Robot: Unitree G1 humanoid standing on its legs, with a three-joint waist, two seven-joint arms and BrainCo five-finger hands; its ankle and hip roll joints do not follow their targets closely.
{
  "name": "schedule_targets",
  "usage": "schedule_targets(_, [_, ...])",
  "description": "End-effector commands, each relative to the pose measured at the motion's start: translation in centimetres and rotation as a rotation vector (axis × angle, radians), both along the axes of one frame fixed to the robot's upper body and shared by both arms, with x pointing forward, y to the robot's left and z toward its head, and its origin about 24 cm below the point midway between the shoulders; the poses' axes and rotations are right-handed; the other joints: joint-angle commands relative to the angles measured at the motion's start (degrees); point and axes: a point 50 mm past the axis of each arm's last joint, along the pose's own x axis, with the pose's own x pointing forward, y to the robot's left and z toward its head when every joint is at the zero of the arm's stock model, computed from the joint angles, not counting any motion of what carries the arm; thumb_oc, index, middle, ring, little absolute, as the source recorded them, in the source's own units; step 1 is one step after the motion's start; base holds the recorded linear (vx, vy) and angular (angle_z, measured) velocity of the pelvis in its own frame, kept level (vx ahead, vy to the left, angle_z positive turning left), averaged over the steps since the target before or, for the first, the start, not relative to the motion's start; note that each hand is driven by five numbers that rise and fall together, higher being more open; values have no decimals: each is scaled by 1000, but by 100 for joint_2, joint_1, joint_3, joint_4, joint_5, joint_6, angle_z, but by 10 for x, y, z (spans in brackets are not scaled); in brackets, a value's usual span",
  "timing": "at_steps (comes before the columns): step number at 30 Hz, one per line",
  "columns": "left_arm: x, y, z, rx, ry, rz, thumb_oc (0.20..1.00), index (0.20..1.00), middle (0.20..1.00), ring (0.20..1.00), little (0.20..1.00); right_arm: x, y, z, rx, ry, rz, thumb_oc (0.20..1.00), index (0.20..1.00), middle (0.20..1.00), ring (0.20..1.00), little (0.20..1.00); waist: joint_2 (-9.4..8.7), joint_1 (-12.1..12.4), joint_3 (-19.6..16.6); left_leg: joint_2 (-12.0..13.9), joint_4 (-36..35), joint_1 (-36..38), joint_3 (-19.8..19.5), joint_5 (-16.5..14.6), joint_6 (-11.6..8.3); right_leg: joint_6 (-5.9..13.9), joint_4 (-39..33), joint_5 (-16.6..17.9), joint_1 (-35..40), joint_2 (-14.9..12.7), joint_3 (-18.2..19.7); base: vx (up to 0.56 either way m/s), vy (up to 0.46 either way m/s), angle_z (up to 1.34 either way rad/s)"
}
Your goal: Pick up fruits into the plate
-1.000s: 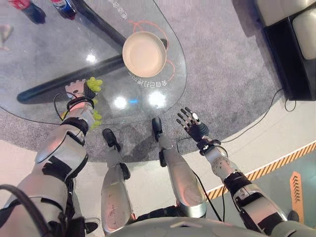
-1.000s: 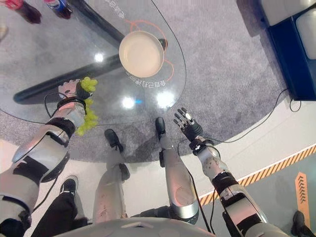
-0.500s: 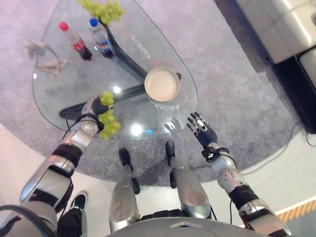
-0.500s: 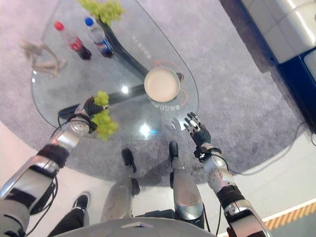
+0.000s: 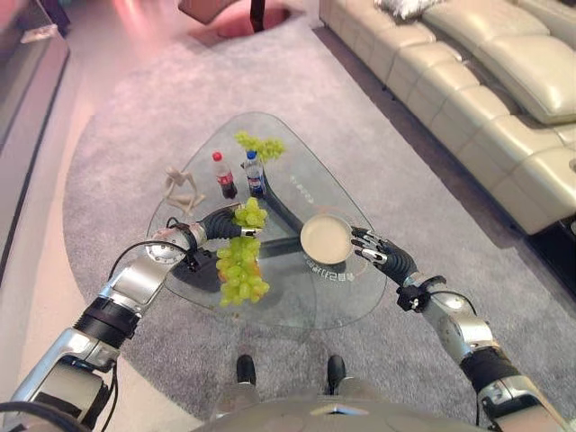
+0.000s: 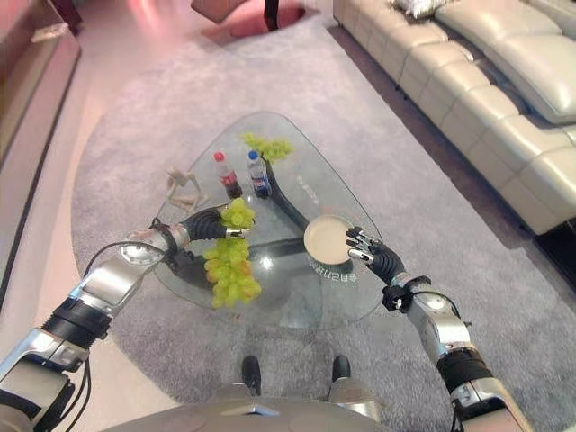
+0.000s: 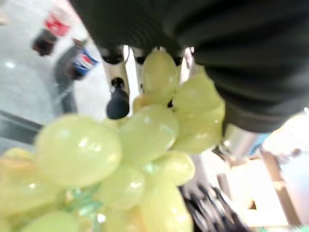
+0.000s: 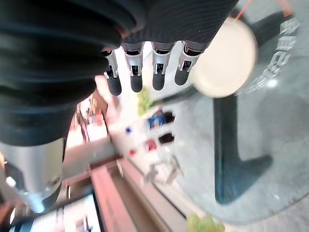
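My left hand (image 5: 219, 223) is shut on a bunch of green grapes (image 5: 240, 267), which hangs from it above the left part of the glass table (image 5: 351, 301); the grapes (image 7: 120, 174) show close up in the left wrist view. A cream plate (image 5: 326, 239) sits on the table's right part. My right hand (image 5: 385, 256) is open, its fingers straight, just right of the plate (image 8: 227, 58). A second bunch of green grapes (image 5: 260, 145) lies at the table's far end.
Two bottles, one red-capped (image 5: 223, 175) and one blue-capped (image 5: 255, 173), stand at the table's back beside a pale figurine (image 5: 183, 189). A beige sofa (image 5: 468, 99) runs along the right. Grey carpet (image 5: 135, 135) surrounds the table.
The camera has tilted up and now takes in the whole table. My left hand has lifted the grapes higher and moved them towards the plate. My right hand has risen to the plate's right side.
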Motion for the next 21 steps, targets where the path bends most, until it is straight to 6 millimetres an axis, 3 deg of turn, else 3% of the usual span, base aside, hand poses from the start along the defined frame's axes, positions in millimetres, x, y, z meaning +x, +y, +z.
schedule_targets(1, [9,-17,28,-85,-23,-131,200,200,200,200,200,15,23,22,42,-58,150,1000,1000,1000,1000,1000,-63,161,-424,-290,45,329,97,-582,141,132,78,-66,171,-148,-261,38,30,25])
schedule_targets(14, [2,-71,61,-293,-53,-359,200,200,200,200,200,18,84,31,183,-46,355,1000,1000,1000,1000,1000,0,264,-607,-361,45,520,-57,-698,187,157,35,-103,380,-238,-454,3,17,9])
schedule_targets(21, [-3,-91,70,-376,-63,-397,200,200,200,200,200,4,123,26,305,2,467,1000,1000,1000,1000,1000,34,265,-605,-382,45,558,-96,-718,200,145,35,-126,423,-253,-458,-6,16,5])
